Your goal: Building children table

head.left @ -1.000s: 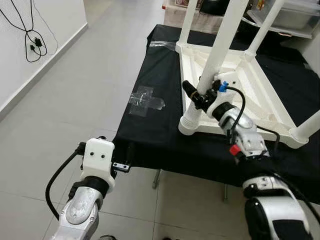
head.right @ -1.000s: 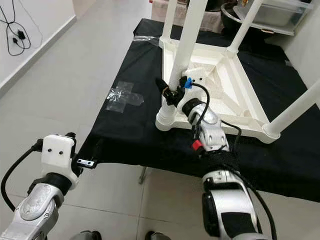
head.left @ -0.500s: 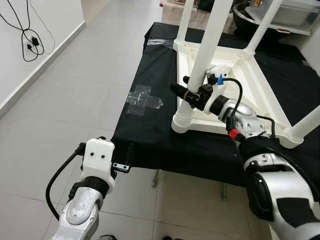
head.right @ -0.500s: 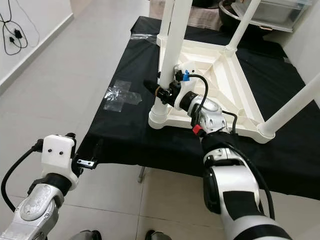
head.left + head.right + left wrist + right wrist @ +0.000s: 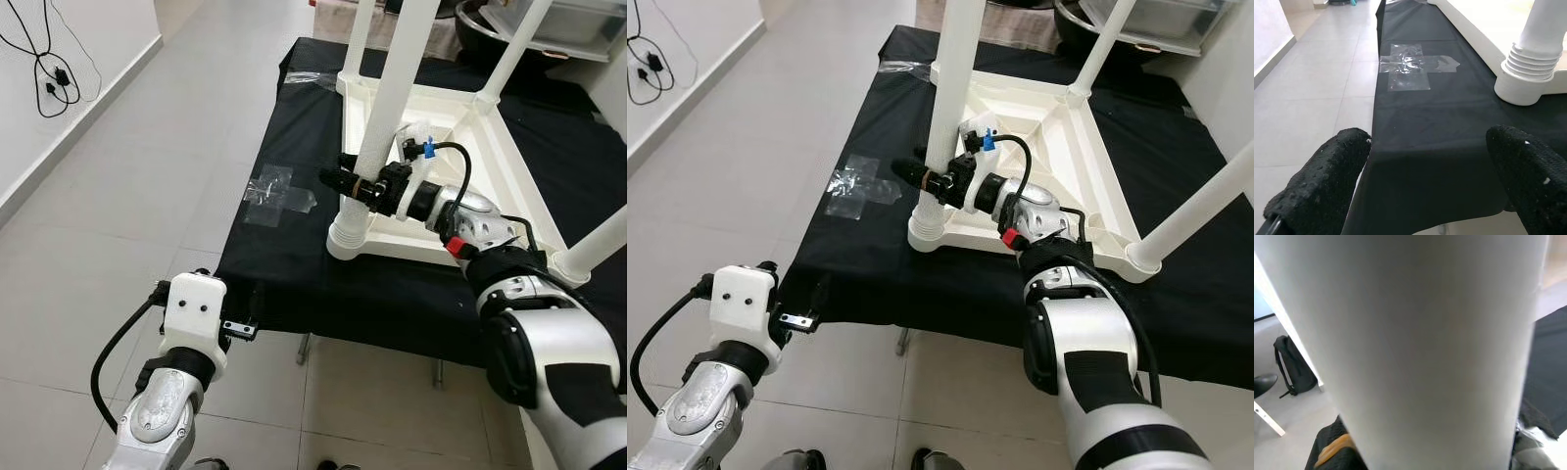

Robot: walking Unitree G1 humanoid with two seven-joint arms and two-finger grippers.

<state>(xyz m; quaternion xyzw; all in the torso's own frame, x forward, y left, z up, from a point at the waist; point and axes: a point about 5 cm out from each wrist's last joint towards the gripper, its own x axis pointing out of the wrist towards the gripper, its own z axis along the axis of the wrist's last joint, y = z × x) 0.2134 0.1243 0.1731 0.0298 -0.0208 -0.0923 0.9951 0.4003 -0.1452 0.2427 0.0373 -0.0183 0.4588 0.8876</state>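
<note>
A white children's table (image 5: 460,137) lies upside down on a black-clothed work table (image 5: 294,264), its legs pointing up. My right gripper (image 5: 355,186) is shut on the near-left leg (image 5: 390,98), just above the ribbed collar (image 5: 349,235) at its base. In the right wrist view that leg (image 5: 1415,342) sits close between the fingers. My left gripper (image 5: 1427,171) hangs low at the work table's front-left edge. It is open, with its padded fingertips (image 5: 1327,186) wide apart and nothing between them.
A cross of clear tape (image 5: 277,191) is stuck on the cloth left of the held leg. Tiled floor (image 5: 127,176) runs along the left up to a wall with a hanging cable (image 5: 49,59). Shelves with tubs (image 5: 558,24) stand at the back right.
My right gripper has swung leftward while holding the leg, and the near-left corner of the white table has slid a little toward the tape. The left arm has stayed put.
</note>
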